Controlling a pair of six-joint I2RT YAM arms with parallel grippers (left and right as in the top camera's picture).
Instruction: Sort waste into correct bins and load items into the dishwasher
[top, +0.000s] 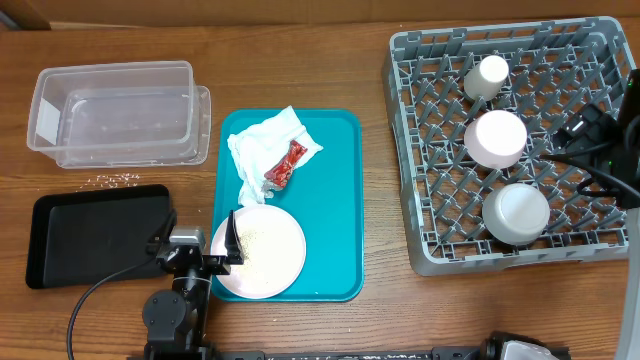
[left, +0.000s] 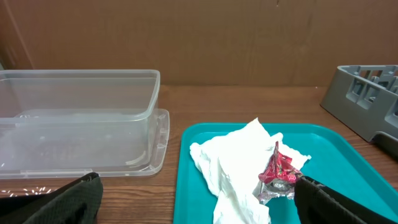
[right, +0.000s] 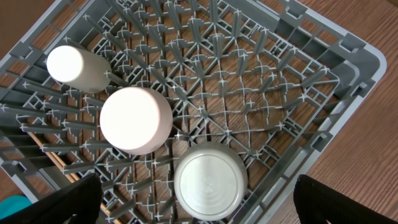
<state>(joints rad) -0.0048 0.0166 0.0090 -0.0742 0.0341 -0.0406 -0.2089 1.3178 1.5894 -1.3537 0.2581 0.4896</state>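
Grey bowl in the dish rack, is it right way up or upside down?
Upside down: the grey bowl shows its flat, ringed base facing up among the pegs of the dish rack.

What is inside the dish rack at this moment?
The rack holds a white cup, a pink bowl, a grey bowl and a pair of wooden chopsticks, both bowls bottom up among the pegs. Their insides and whatever lies beneath them are covered.

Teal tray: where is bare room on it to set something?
The large teal plastic tray is bare along its right side, between its right rim and the crumpled white paper napkin, small red foil packet and wide pale-pink plate. Its left side is crowded.
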